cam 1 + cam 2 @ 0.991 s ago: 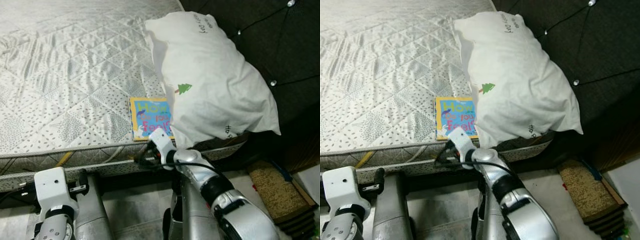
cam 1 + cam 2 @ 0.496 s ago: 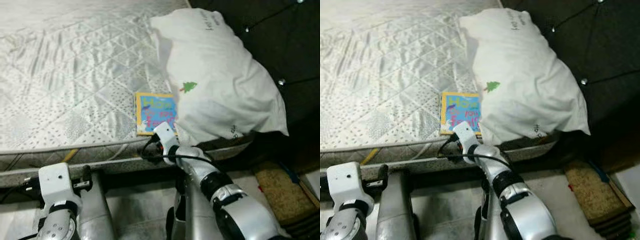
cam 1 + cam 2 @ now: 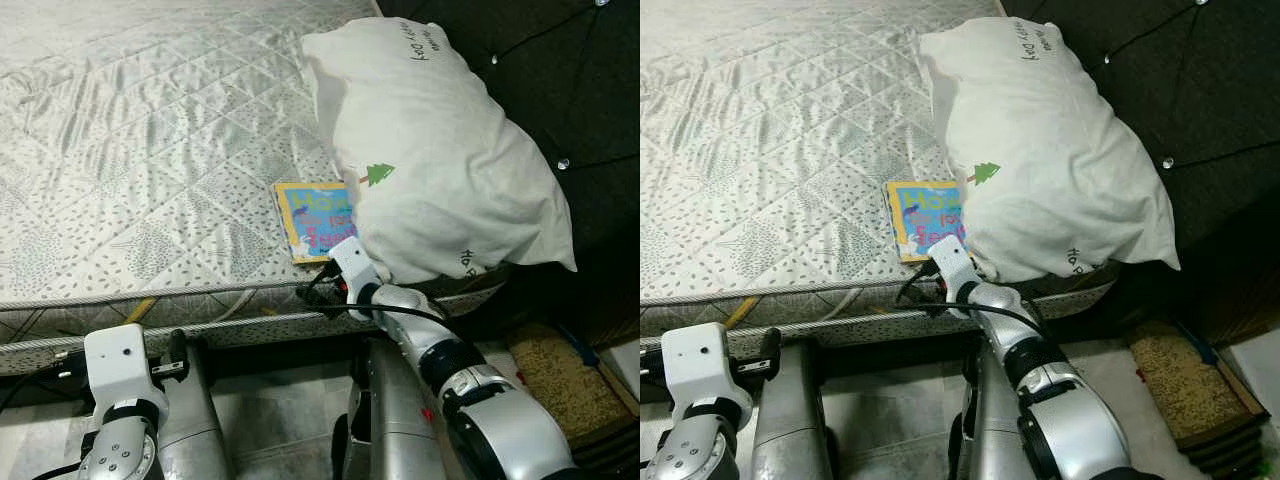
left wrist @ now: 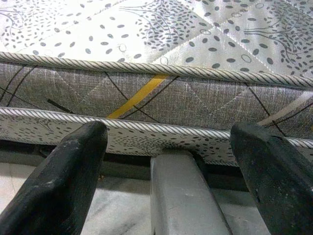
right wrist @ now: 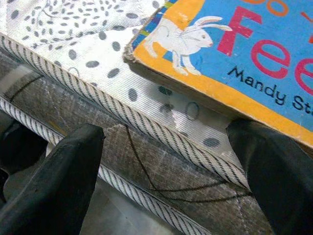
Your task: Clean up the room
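Left hand (image 4: pixel 166 181): low at about 7 o'clock in the head views, down beside the bed's side; its two black fingers (image 4: pixel 63 191) stand spread apart and hold nothing, facing the mattress edge.
Right hand (image 5: pixel 166 171): at about 6 o'clock of the head views, reached up to the near edge of the mattress just below the book; its fingers (image 5: pixel 54 181) are parted and grasp nothing, one on each side of the piped edge, the book's corner just beyond them.
Right arm (image 3: pixel 450 370): silver, running from 5 o'clock up to the mattress edge, with a black cable looping near the wrist.
Floor (image 3: pixel 270 420): pale tiles below the bed, at 6 o'clock.
Mat (image 3: pixel 550 375): a brown, coarse mat on the floor at 4 o'clock, beside the bed.
Mattress (image 3: pixel 130 180): silver-grey quilted surface with small leaf dots and corded piping along the near edge; a yellow stripe shows on its side panel.
Book (image 3: pixel 315 220): a children's board book with a blue cover and yellow border, lying flat on the mattress near the near edge, at about the centre; its far right corner is tucked under the pillow; a white rabbit is printed on the corner nearest the right hand.
Pillow (image 3: pixel 440 170): large and white, with a small green tree print, lying at 1 o'clock on the mattress and leaning against the headboard.
Headboard (image 3: pixel 560 80): dark, button-tufted, at 2 o'clock, farthest away.
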`<state>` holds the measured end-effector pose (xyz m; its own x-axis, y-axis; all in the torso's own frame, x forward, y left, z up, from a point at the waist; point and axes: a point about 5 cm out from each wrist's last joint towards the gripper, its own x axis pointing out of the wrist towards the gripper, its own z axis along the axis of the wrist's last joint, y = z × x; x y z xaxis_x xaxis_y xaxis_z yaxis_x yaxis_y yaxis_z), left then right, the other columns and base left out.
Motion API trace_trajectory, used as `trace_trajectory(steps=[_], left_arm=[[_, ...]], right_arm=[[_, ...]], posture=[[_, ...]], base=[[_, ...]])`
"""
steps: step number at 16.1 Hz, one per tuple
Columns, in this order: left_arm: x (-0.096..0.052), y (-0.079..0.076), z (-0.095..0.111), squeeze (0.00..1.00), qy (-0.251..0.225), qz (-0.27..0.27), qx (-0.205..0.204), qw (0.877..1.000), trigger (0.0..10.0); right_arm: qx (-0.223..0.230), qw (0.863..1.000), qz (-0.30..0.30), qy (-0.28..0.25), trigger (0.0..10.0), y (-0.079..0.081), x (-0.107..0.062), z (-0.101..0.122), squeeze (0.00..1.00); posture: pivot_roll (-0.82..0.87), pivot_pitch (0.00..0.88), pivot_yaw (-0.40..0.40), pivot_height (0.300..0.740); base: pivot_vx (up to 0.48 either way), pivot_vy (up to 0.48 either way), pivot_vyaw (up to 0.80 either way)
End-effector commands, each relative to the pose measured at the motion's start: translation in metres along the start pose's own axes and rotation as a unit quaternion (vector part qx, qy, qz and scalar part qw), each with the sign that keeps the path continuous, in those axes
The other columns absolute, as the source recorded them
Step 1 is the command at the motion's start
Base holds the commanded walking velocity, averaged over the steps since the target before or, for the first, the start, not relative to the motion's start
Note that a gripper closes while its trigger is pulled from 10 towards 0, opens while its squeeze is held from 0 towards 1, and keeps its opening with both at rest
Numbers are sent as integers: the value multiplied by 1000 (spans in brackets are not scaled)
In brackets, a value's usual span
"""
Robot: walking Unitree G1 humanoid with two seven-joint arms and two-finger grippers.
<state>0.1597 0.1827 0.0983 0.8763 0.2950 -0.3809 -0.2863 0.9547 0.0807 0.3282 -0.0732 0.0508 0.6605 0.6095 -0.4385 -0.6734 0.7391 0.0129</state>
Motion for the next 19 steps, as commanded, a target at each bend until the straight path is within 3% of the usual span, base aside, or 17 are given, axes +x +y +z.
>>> trace_trajectory(steps=[1,4,9,10,14,17,18,19], left_arm=[[2,-2,-3,0,10,-6,3,1000,10000],[8,-5,-2,0,6,-15,2,1000,10000],[17,-10,1,0,0,-29,5,1000,10000],[18,-9,1,0,1,-28,4,1000,10000],[18,5,5,0,-23,15,8,1000,10000],[18,12,5,0,-22,39,15,999,10000],[16,17,1,0,-15,53,24,998,10000],[18,12,2,0,-22,38,20,999,10000]], right_arm=[[5,999,-34,-21,10000,-21,-18,-4,0],[14,999,-35,-23,10000,-25,-37,-17,0],[39,999,-23,-25,10000,-8,-49,-28,0],[68,997,-26,-31,10000,-1,-53,-22,0],[106,993,-28,-35,10000,11,-51,-19,0],[144,989,11,-33,10000,29,-48,-11,0],[141,989,33,-28,10000,39,-41,-11,0],[133,990,6,-46,10000,35,-38,-5,0]], posture=[[199,92,-138,526],[181,77,-129,526],[165,55,-115,526],[164,52,-113,526],[168,70,-116,526],[160,82,-115,526],[164,88,-117,526],[171,89,-119,526]], base=[[0,0,0],[0,0,0],[0,0,0],[0,0,0],[0,0,0],[0,0,0],[0,0,0],[0,0,0]])
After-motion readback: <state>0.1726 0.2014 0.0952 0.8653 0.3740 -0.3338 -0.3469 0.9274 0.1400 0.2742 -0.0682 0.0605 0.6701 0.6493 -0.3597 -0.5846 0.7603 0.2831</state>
